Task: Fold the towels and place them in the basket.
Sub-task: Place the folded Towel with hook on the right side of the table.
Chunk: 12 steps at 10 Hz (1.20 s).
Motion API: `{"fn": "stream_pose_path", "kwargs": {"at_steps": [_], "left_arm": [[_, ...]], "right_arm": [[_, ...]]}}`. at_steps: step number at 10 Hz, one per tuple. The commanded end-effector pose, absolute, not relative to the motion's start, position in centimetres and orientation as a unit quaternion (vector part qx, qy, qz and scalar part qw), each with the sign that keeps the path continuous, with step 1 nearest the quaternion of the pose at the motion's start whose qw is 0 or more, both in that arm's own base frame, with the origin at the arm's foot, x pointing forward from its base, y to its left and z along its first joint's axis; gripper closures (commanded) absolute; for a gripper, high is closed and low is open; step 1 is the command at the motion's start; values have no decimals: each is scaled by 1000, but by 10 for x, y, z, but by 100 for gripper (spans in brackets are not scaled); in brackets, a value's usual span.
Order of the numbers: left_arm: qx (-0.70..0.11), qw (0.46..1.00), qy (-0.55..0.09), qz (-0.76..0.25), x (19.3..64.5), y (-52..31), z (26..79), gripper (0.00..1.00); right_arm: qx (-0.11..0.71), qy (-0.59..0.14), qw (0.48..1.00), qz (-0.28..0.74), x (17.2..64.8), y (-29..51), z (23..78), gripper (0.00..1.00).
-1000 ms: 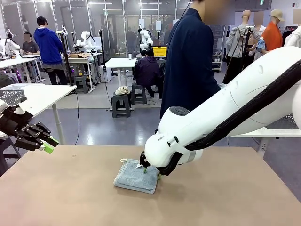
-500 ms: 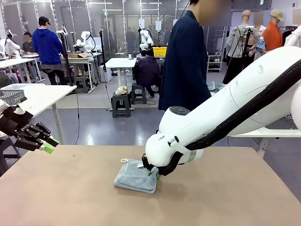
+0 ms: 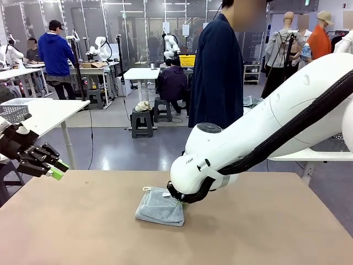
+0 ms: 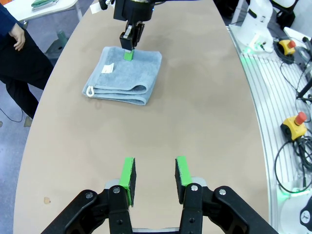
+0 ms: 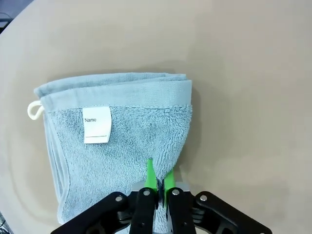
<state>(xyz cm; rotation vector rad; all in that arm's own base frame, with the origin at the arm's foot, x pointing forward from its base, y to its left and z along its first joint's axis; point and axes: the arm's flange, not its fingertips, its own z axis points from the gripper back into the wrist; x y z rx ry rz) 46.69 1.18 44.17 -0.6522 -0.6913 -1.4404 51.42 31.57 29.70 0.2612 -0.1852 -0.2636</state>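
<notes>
Table (image 3: 276, 232), big and brown, fills the bottom half of the front view. The right arm (image 3: 265, 127), fat and white, comes in from the right side of the frame and bends down to the middle of the table. Behind it, at the top middle, stands a person (image 3: 218, 72) in a dark blue coat.

One towel (image 3: 159, 208) lies flat on the table, low and just left of the middle in the front view. It is grey-blue and folded into a thick square.

The right pincer (image 5: 159, 176) points down at the towel. Its green pads (image 5: 151, 174) are pinched tight on the towel's edge near one corner, at the bottom middle of the right wrist view.

The left pincer (image 4: 155, 171) is at the left edge of the front view, up in the air over the table's left end, well apart from the towel. Its pads stand half apart with nothing between them.

On top of the towel is a small white label (image 5: 96, 125) with the word "Name". A little white loop (image 5: 33, 111) sticks out from the towel's corner, at the left of the right wrist view.
</notes>
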Motion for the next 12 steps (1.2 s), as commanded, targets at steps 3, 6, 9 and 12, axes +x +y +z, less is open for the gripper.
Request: {"fn": "stream_pose_path", "kwargs": {"at_steps": [3,6,9,12], "left_arm": [[-288,649,-307,-634,467,12,442,56],[-288,649,-307,-634,467,12,442,56],[-288,649,-307,-634,467,12,442,56],[-288,649,-307,-634,467,12,442,56]], "right_arm": [[130,-92,979,-131,514,316,297,100],[126,-94,979,-130,515,315,298,94],[119,-153,978,-72,547,225,308,94],[83,-174,978,-76,569,114,306,94]]}}
